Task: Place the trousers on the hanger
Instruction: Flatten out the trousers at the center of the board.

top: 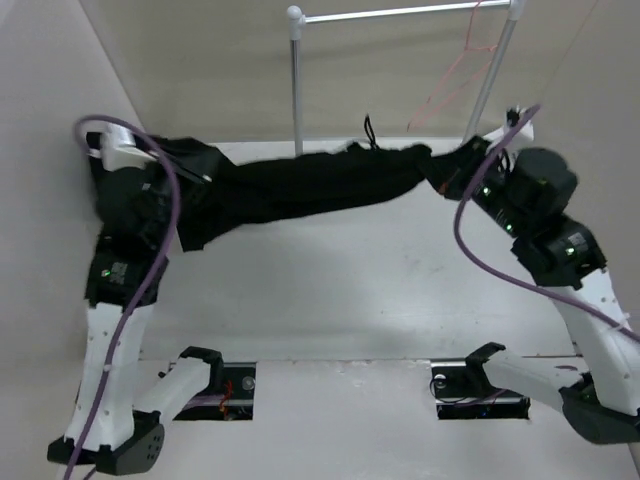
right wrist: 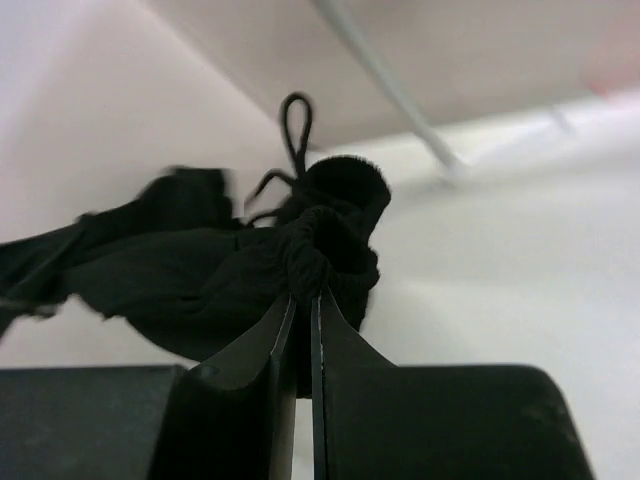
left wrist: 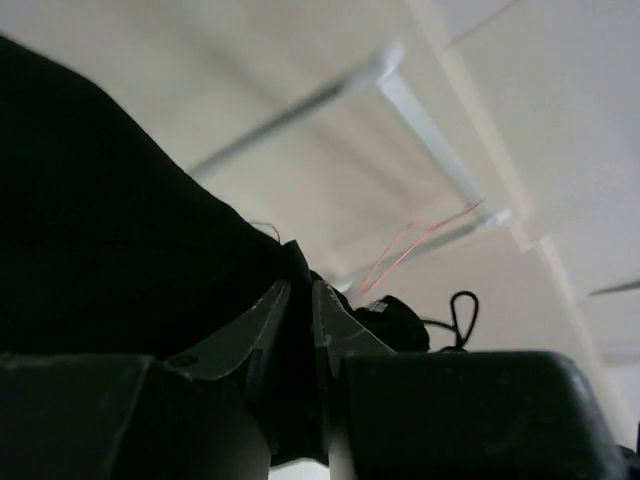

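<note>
1. One pair of trousers (top: 300, 190), one hanger (left wrist: 432, 235), one rail rack (top: 400, 12) and two grippers are in view.
2. The trousers hang stretched in a dark band along the worktop's far edge, from near the far-left corner towards the far-right corner.
3. The left gripper (left wrist: 300, 300) is clamped on the fabric at the band's left end, with cloth filling the narrow gap between its fingers.
4. The right gripper (right wrist: 303, 300) pinches the bunched right end, where a drawstring (right wrist: 295, 125) loop stands up.
5. The hanger hangs from the rack's right end, behind the far edge and above the right gripper.
</note>
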Robot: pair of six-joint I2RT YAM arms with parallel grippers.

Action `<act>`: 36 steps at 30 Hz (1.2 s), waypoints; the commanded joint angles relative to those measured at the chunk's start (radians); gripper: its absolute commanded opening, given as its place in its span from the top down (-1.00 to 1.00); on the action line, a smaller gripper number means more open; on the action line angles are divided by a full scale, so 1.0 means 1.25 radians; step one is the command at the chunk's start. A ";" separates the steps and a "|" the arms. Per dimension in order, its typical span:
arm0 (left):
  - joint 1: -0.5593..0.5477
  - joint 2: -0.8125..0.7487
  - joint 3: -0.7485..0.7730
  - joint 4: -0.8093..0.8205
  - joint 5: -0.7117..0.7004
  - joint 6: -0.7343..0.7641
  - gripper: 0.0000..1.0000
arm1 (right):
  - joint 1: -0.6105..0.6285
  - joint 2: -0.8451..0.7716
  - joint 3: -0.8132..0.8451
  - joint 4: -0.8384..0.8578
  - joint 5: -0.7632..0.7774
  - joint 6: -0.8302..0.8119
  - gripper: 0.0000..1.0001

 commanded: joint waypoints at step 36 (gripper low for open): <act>-0.122 0.280 -0.472 -0.096 -0.309 0.044 -0.17 | -0.331 -0.116 -0.770 -0.014 0.153 0.075 -0.44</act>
